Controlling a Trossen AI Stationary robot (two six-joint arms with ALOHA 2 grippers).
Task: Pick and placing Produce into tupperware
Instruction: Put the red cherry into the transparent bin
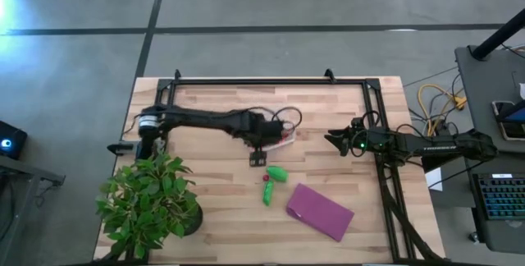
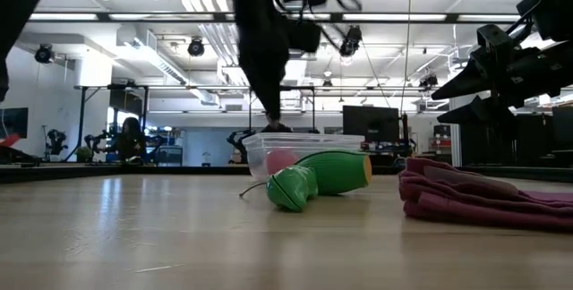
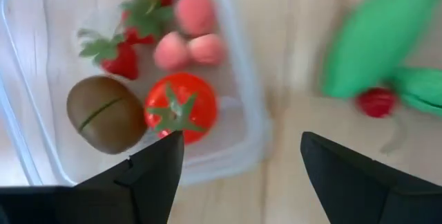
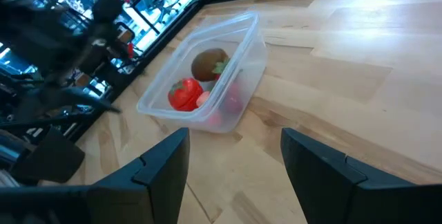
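Observation:
The clear tupperware [image 3: 245, 113] stands on the table. In it lie a red tomato [image 3: 181, 106], a brown ball [image 3: 105, 113], strawberries [image 3: 121, 54] and pink pieces [image 3: 186, 34]. Two green pods [image 1: 277, 173] [image 1: 267, 194] and a small red piece [image 3: 376, 101] lie on the wood just in front of it. My left gripper [image 3: 242, 148] hangs open above the box's rim on the side toward the pods, pointing steeply down, with nothing between its fingers. My right gripper [image 4: 235, 141] waits open at the table's right, well clear of the box.
A purple cloth [image 1: 320, 211] lies folded near the front right of the pods. A leafy potted plant [image 1: 152, 200] stands at the front left corner. A black frame [image 1: 271, 80] runs along the table's far and right sides.

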